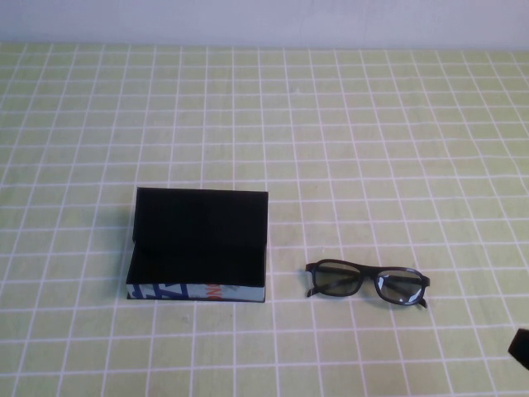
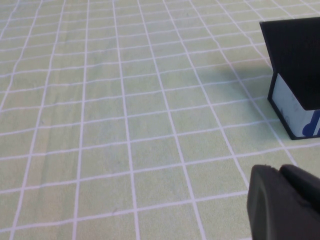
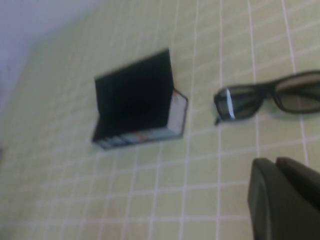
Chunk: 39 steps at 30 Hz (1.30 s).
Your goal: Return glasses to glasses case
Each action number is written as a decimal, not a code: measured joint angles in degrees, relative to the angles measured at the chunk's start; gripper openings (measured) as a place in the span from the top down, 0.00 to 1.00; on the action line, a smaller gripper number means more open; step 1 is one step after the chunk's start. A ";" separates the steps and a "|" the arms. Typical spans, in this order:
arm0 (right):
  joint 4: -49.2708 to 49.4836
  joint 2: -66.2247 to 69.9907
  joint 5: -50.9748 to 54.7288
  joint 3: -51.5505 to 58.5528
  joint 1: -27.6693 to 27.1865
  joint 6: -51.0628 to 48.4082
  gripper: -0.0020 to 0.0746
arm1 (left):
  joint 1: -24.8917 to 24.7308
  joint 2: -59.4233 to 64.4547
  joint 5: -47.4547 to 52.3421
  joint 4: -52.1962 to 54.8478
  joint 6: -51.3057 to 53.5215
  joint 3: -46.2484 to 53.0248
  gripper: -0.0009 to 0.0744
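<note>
The black glasses case stands open and empty left of the table's middle, its lid raised at the back and its blue, white and orange front side facing me. The black-framed glasses lie on the cloth just right of it, arms folded behind. My right gripper is shut and empty, on the near side of the glasses and apart from them; only a tip shows at the high view's lower right edge. My left gripper is shut and empty, low over the cloth near the case's corner.
A green cloth with a white grid covers the whole table. A pale wall runs along the far edge. The right wrist view shows the case and the glasses side by side.
</note>
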 joint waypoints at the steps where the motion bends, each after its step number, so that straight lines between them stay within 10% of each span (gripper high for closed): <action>1: -3.03 3.64 3.97 -2.94 0.00 0.00 0.99 | 0.00 0.00 0.00 0.00 0.00 0.00 0.99; 14: -18.46 36.14 23.27 -22.92 0.26 -11.36 0.99 | 0.00 0.00 0.00 0.11 0.00 0.00 0.99; 26: -30.33 61.40 20.18 -37.91 25.78 -24.36 0.99 | 0.00 0.00 0.00 0.11 0.00 0.00 0.99; 39: -43.61 82.47 28.72 -60.71 26.73 -38.75 0.83 | 0.00 0.00 0.00 0.11 0.00 0.00 0.99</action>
